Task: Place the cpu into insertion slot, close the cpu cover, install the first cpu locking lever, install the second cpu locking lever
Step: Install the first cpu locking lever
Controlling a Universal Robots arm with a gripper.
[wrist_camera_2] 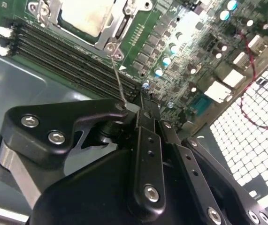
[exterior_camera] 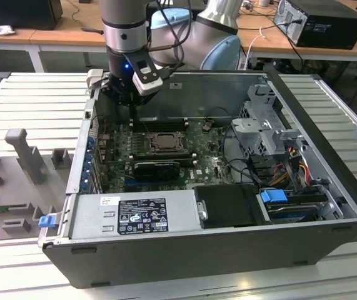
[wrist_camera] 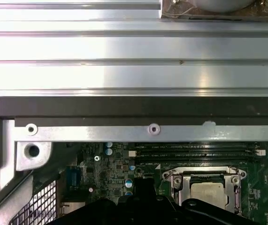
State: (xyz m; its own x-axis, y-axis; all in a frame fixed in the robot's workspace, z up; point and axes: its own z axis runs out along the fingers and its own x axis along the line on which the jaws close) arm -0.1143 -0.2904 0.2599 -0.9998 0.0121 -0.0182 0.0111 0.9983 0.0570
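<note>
1. An open computer case (exterior_camera: 228,244) lay on a slatted metal table (exterior_camera: 28,106), with the motherboard (exterior_camera: 209,164) exposed inside.
2. The arm reached down at the far left corner of the case, in the exterior view's left half. The gripper (exterior_camera: 132,103) hung over the board's far left edge, just left of the socket.
3. The cpu (wrist_camera: 209,192) sat in the insertion slot (exterior_camera: 160,142), its dull silver top showing in both wrist views.
4. The cpu cover (wrist_camera_2: 116,29) lay down flat around the chip, its window framing the metal top.
5. In the second wrist view a thin wire lever (wrist_camera_2: 118,79) rose from the socket's corner to the gripper's fingertips (wrist_camera_2: 124,107). The black fingers stood closed together there, apparently pinching the lever's end, though the contact itself was hard to make out.
6. Long black memory slots (wrist_camera_2: 72,54) ran beside the socket, between it and the gripper.
</note>
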